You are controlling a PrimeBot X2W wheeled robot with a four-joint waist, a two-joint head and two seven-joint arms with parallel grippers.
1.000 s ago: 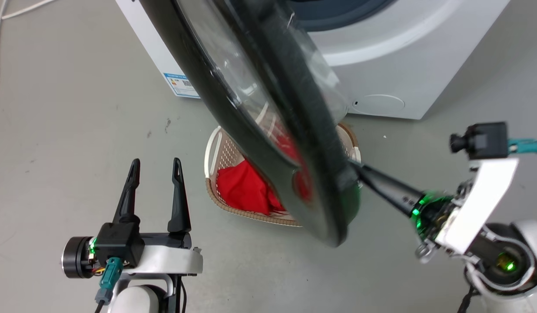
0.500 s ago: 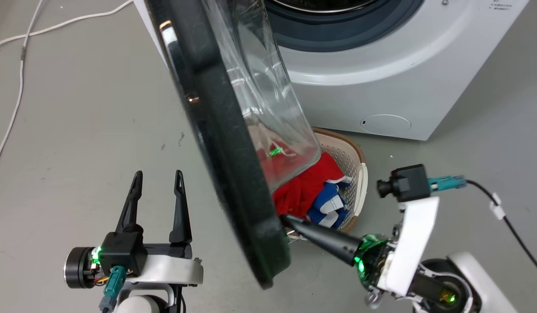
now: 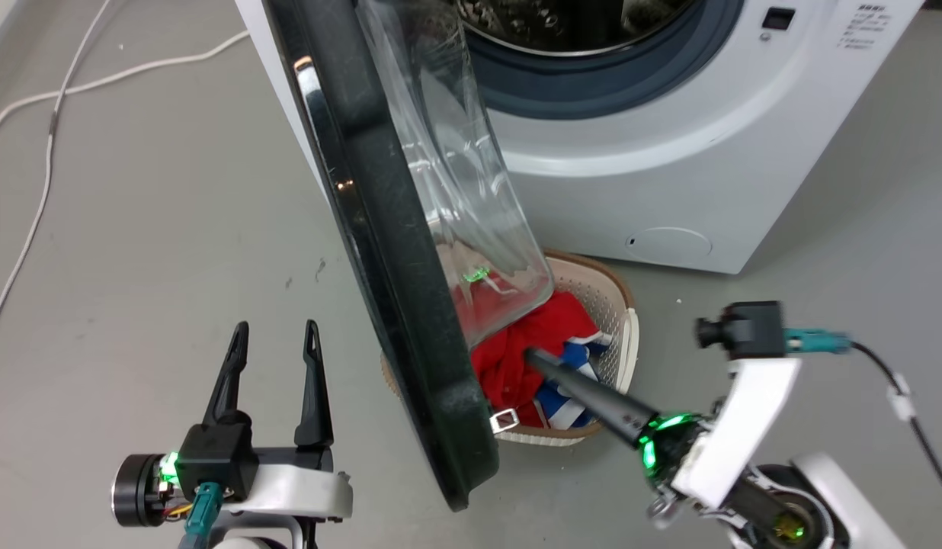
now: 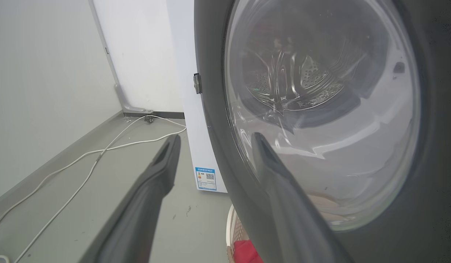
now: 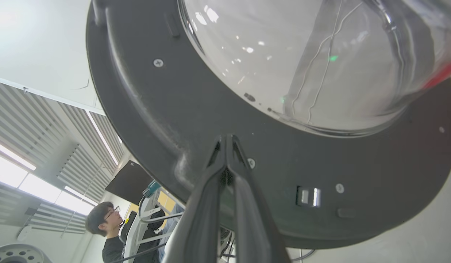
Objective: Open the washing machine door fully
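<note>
The washing machine (image 3: 669,183) stands white at the top, its steel drum open to view. Its door (image 3: 387,229) is swung out and shows edge-on as a black disc with a clear glass bowl (image 3: 471,198). My right gripper (image 3: 533,355) is shut and empty, and it points up-left at the door's inner side over a basket. In the right wrist view its tips (image 5: 227,139) lie against the dark inner face of the door (image 5: 167,109), below the bowl; I cannot tell whether they touch it. My left gripper (image 3: 275,329) is open on the door's outer side (image 4: 437,146).
A beige laundry basket (image 3: 631,335) with red and blue clothes sits on the floor under the door. A metal latch (image 3: 504,420) sticks out of the door's low edge. A white cable (image 3: 44,152) runs across the floor on the left. A person (image 5: 101,226) is behind the door.
The door has swung left, further out from the machine. My right gripper came off the door's low edge and now lies over the basket. The head camera tilted up. The left gripper stayed put.
</note>
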